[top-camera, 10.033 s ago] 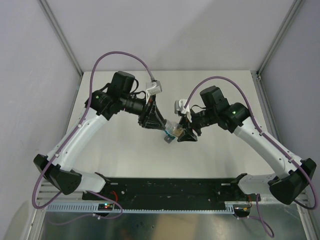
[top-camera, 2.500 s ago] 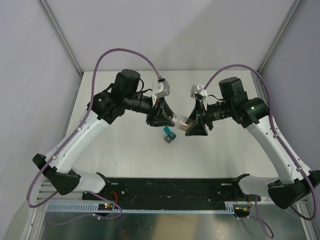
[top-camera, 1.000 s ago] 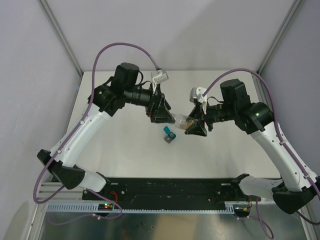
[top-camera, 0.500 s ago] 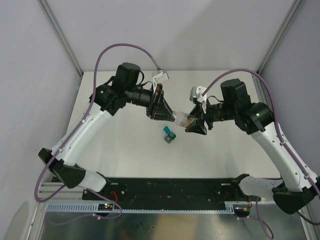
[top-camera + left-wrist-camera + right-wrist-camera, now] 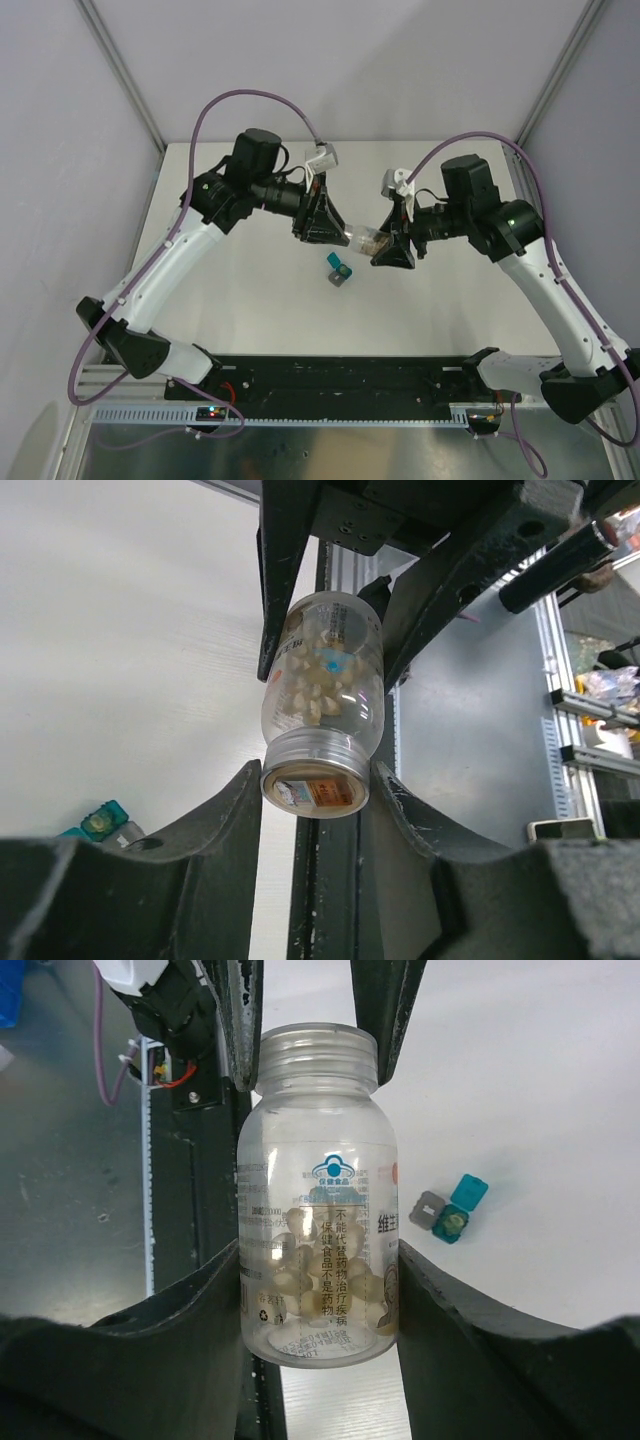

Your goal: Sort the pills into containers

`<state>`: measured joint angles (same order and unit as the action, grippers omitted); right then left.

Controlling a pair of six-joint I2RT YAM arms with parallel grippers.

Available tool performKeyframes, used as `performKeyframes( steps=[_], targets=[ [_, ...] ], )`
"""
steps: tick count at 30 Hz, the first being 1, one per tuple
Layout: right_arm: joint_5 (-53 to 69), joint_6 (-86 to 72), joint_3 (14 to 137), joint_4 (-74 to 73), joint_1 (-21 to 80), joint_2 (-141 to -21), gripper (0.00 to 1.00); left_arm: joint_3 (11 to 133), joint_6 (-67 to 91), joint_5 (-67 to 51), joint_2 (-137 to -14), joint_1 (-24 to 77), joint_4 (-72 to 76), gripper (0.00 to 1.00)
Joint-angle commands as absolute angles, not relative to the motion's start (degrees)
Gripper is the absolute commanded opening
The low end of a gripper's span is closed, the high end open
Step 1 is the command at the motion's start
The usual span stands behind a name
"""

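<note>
Open table [image 5: 270, 300] around teal box [image 5: 340, 272]

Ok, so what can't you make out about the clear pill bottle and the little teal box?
Pill count: in both wrist views the pale pills pile up inside the clear plastic bottle, partly behind its label.
Whether the cap is loosened: the left gripper covers its sides.
Contents of the small teal box with grey flap: something yellowish shows in the right wrist view, but not what it is.
</note>
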<state>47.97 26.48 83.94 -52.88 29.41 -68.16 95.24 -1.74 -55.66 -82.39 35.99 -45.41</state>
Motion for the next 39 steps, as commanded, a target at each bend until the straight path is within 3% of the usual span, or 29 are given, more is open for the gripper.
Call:
performKeyframes(
  steps=[1, 20, 27, 33, 39],
  targets=[
    [53.6, 23.8, 84.9, -48.1, 28.0, -68.9, 0.0, 94.1, -7.1, -55.9, -79.1, 38.1, -46.2, 0.13],
    [68.0, 18.1, 82.8, -45.1, 23.4, -73.0, 0.0, 93.1, -16.4, -47.9, -75.5, 43.9, -46.3, 0.09],
    [66.9, 18.5, 82.4, -45.0, 23.4, -72.6, 0.0, 94.1, -14.8, -46.9, -76.1, 44.1, -46.3, 0.1],
    [63.8, 20.1, 82.1, -45.7, 24.5, -71.4, 0.0, 95.6, -11.7, -47.7, -77.9, 44.1, -46.3, 0.01],
    [60.3, 21.8, 81.9, -46.4, 25.7, -70.1, 0.0, 96.4, -8.7, -48.7, -79.6, 44.0, -46.3, 0.0]
  ],
)
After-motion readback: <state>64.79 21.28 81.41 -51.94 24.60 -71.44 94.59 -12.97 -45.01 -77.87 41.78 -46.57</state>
